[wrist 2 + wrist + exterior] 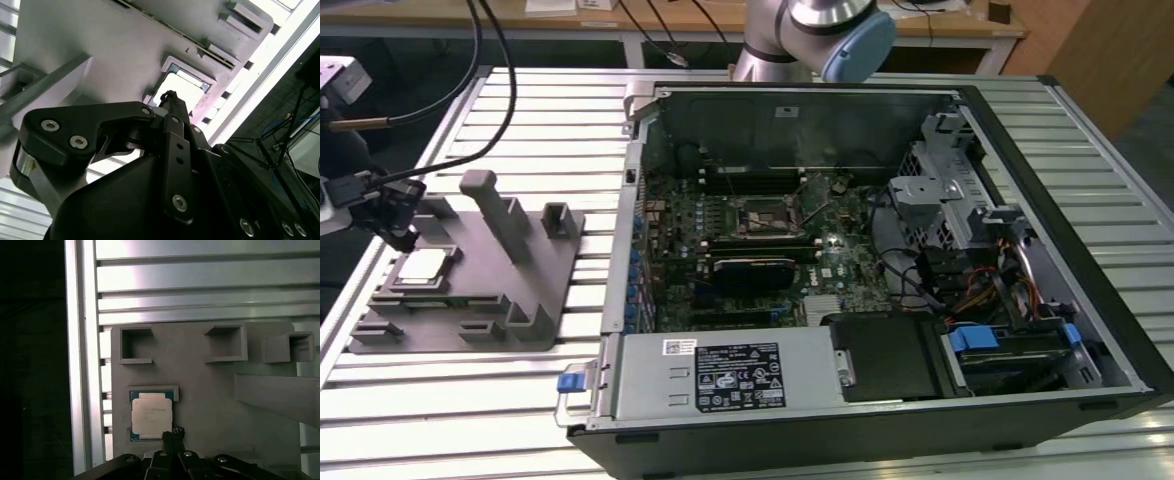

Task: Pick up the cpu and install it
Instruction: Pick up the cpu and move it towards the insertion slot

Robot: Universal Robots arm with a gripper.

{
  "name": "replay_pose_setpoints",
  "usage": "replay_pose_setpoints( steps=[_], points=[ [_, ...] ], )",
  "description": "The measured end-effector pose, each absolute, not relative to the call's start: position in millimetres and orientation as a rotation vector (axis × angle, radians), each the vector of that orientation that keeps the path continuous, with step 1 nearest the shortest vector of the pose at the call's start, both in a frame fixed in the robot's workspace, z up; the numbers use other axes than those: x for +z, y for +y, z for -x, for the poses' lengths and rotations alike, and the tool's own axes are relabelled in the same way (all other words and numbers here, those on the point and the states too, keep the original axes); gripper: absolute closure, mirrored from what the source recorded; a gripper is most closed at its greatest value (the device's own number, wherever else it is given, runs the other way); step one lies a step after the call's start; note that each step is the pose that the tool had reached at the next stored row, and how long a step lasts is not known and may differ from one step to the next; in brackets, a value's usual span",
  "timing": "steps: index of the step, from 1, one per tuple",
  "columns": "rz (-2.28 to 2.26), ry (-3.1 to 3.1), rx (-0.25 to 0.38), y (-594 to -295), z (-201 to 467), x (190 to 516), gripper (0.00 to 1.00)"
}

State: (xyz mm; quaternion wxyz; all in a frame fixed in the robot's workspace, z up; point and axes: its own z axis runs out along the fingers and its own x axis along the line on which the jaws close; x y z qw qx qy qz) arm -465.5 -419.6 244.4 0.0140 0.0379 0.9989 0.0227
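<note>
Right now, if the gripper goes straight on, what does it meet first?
Likely the cpu, near its edge, seated in the grey fixture; the gripper points down at it, though depth is unclear.

Exterior view: even overhead light, computer case point(801, 118) interior shadowed. First wrist view: glare on table slats point(200, 275), black beyond edge. Second wrist view: gripper point(170, 97) backlit, cpu point(189, 90) washed out.

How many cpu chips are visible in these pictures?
1. The cpu lies in a recess of the grey holder, on the exterior view's left of the open computer case, with the gripper close above it. Others may be hidden inside the case.
</note>
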Motion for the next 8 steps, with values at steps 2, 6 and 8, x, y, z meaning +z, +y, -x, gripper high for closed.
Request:
replay_pose_setpoints(
  steps=[2,6,8],
  points=[
    [-0.118,3.111,0.071,-420,467,241,0.89],
    [-0.118,3.111,0.071,-420,470,234,0.89],
    [-0.118,3.111,0.071,-420,472,230,0.89]
  ],
)
